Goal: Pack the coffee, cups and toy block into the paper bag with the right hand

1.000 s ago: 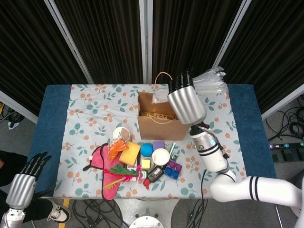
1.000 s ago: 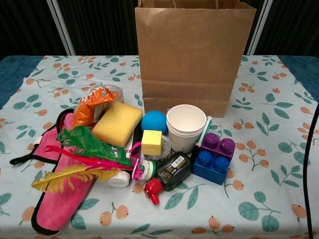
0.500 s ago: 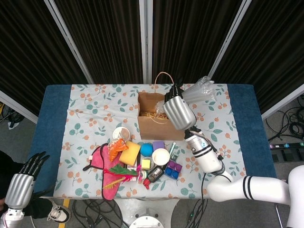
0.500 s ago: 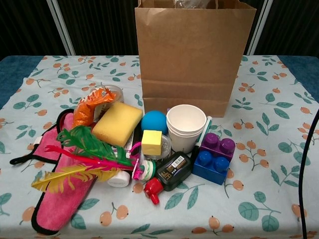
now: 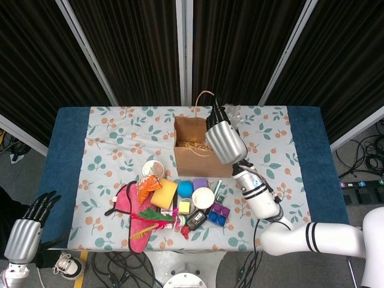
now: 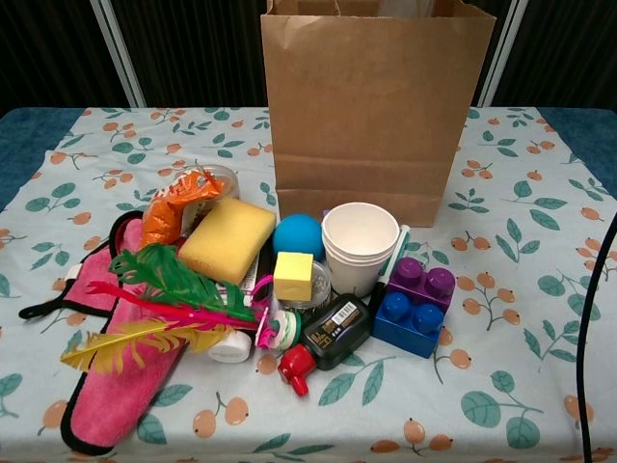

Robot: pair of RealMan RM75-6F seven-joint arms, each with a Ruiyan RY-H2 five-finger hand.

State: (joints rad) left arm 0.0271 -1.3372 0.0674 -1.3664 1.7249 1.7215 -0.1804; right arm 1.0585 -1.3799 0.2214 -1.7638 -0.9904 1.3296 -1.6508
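1. Right hand (image 5: 223, 139) hangs over the open mouth of the paper bag (image 6: 374, 111), on its right side. From the head view I see a crinkled clear wrapper (image 5: 233, 111) at its fingertips, so I judge it pinches that packet, but the fingers are hidden behind the hand's back and I cannot tell how firmly.
2. Left hand (image 5: 24, 234) sits low off the table's left corner with its fingers apart and nothing in it.
3. Task things not yet packed: the stacked white cups (image 6: 360, 246) stand in front of the bag, and the blue and purple toy block (image 6: 413, 305) lies just right of them, touching a green marker (image 6: 389, 264).
4. Risk: if I let go while the packet is across the rim, it could catch on the bag's edge or rope handle (image 5: 204, 96) and tip out behind.
5. Risk: pushing down against the bag wall could fold or topple it onto the cups.
6. Risk: the clutter is tight, so reaching for the cups may knock the blue ball (image 6: 298, 234), the small yellow cube (image 6: 294, 275) or the dark bottle (image 6: 330, 333).
7. Surface: a table (image 6: 540, 231) under a floral cloth, with blue at its ends.
8. Room: black curtains with pale poles behind, cables on a grey floor.
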